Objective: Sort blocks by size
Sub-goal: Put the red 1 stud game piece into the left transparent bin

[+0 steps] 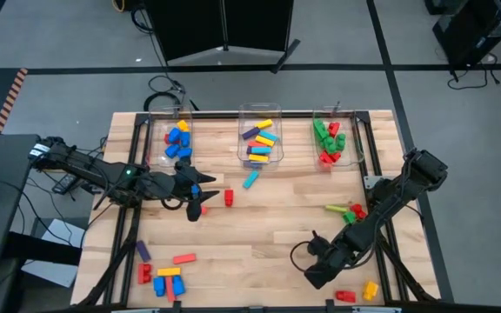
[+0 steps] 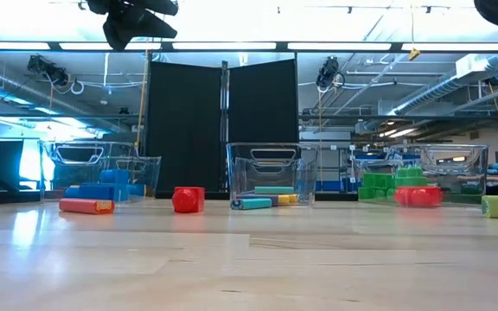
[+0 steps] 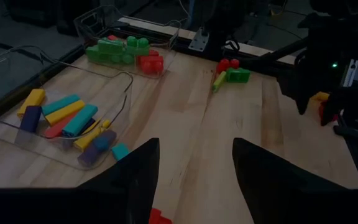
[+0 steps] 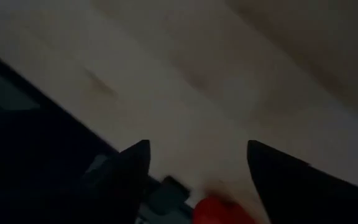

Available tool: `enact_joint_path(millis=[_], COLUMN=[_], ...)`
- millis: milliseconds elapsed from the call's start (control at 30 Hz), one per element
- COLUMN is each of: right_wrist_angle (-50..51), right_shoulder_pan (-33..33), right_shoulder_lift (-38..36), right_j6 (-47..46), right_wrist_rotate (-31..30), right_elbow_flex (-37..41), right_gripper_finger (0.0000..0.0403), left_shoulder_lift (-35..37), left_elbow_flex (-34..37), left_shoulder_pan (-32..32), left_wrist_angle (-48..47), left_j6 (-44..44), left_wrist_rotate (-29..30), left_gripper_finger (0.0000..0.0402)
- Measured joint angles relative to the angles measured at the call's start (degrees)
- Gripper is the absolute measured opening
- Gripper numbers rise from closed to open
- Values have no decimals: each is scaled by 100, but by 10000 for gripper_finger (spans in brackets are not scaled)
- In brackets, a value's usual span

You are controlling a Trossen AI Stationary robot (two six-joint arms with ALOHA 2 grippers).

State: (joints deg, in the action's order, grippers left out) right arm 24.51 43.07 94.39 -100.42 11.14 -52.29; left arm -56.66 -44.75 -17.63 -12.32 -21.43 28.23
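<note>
My left pincer hangs over the middle-left of the counter, its two fingers spread apart with nothing between them; in my left wrist view the bare wood shows through the gap. A small red block lies just beside it on the counter, and a cyan block lies a little beyond that, just in front of the middle bin, its long axis running diagonally toward the bin.

My right pincer is low over the near right part of the counter. Its fingers stand apart and hold nothing; a red block shows blurred at the edge of the right wrist view, in the gap between the fingers, not gripped by them.

Three clear bins stand in a row along the far edge. The left bin holds short blue blocks with one red and one yellow. The middle bin holds long blocks in yellow, cyan, purple and red, lying at mixed angles. The right bin holds chunky green and red blocks.

Loose blocks remain: a long yellow-green one lying crosswise near the right edge beside a red and a green one, a cluster at the near left corner, and a red and a yellow block at the near right.
</note>
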Motion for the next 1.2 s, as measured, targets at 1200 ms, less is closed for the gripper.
enact_joint_path(millis=[1200], right_wrist_angle=[2469], right_shoulder_pan=[944], right_shoulder_lift=[24], right_j6=[25], right_wrist_rotate=[-42], right_elbow_flex=[-1570], right_gripper_finger=[356], left_shoulder_lift=[0], left_elbow_flex=[0], left_shoulder_pan=[0], left_wrist_angle=[-3], left_j6=[17], left_wrist_rotate=[46], left_gripper_finger=[212])
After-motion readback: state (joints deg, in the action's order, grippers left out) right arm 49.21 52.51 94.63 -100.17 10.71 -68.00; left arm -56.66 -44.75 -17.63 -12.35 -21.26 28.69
